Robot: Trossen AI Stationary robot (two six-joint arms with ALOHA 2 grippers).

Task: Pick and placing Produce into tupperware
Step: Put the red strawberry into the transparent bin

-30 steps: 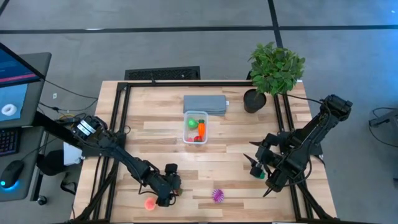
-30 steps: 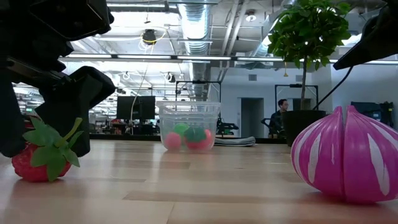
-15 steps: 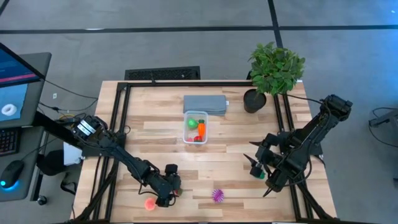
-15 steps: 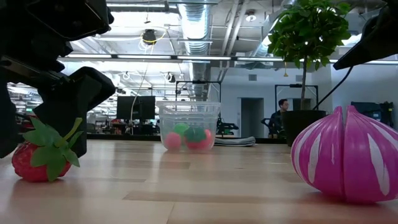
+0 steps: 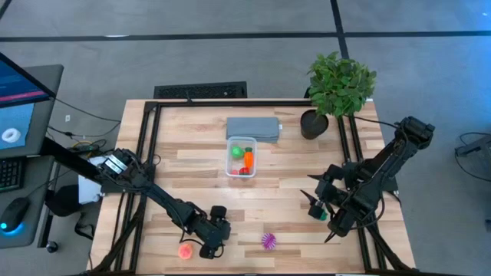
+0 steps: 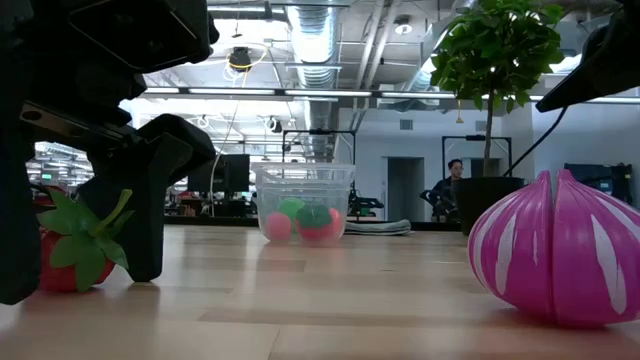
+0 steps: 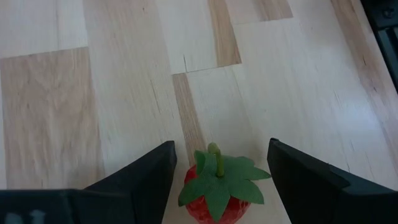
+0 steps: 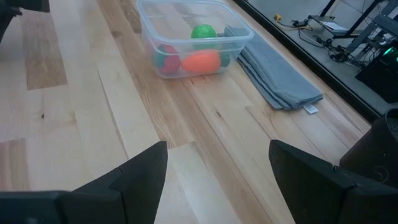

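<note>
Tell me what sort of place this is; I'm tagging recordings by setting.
Probably a robotics lab inside an open-plan office. The wooden table carries two robot arms, a computer screen stands beside it, and the low view shows exposed ceiling ducts and a person far behind.

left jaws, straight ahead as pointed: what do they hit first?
Most likely the toy strawberry: the left gripper stands open with it between the fingers. Past it the left wrist view shows only bare table.

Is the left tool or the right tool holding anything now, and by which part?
Nothing is held. The left tool is open with its fingers on either side of the strawberry, not closed on it. The right tool is open and empty.
</note>
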